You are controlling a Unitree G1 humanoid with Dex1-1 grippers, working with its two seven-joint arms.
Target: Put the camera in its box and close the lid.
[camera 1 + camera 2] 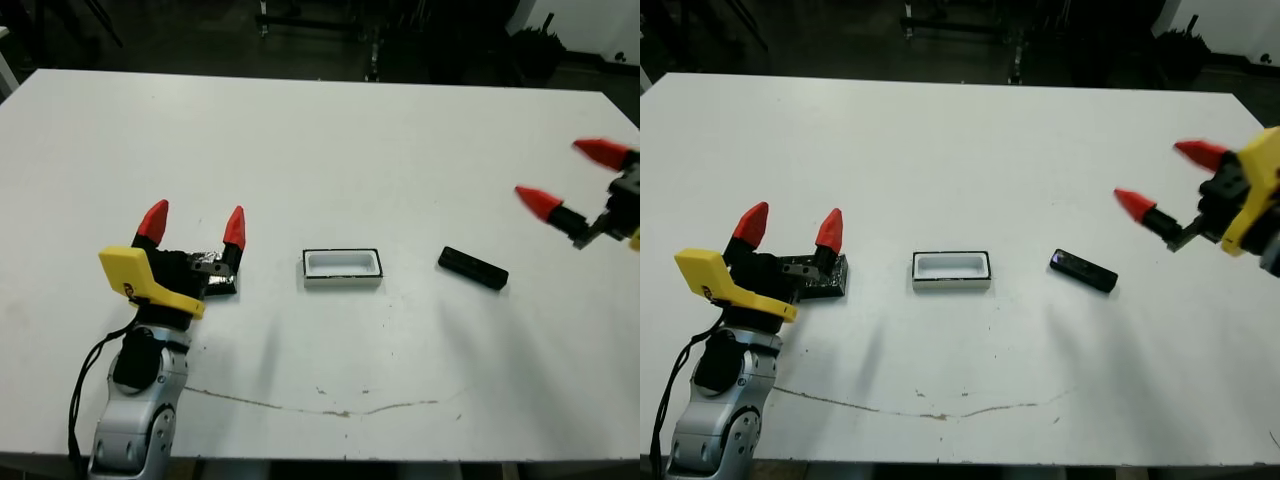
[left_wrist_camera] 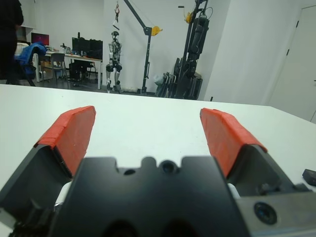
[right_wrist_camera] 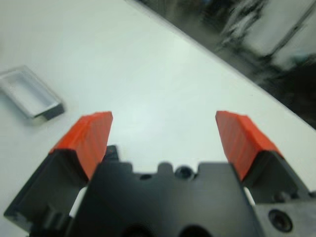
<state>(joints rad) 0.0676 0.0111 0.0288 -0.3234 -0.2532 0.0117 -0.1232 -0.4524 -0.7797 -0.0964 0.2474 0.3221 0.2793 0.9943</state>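
Two pincers are mine, and both stand spread with nothing between their red tips. My left pincer (image 1: 193,226) sits low over the near left part of the table (image 1: 330,150), its fingers wide apart; the lid (image 1: 818,277) lies just under and beside it, mostly hidden by the black body, only a dark glossy edge showing by the right finger. I cannot tell whether the finger touches it. My right pincer (image 1: 1160,182) hangs above the right edge of the table, tips pointing toward the left, also wide apart and holding nothing.

The box (image 1: 343,267) lies open near the middle of the table, white lining up, thin black rim around it, between the lid and the camera (image 1: 472,268). The camera lies flat on the table to the right of the box, apart from it, turned a little askew, its far end toward the box. It sits below and to the left of my right pincer, not touched. The right wrist view shows the box (image 3: 30,92) beyond my left-hand finger.
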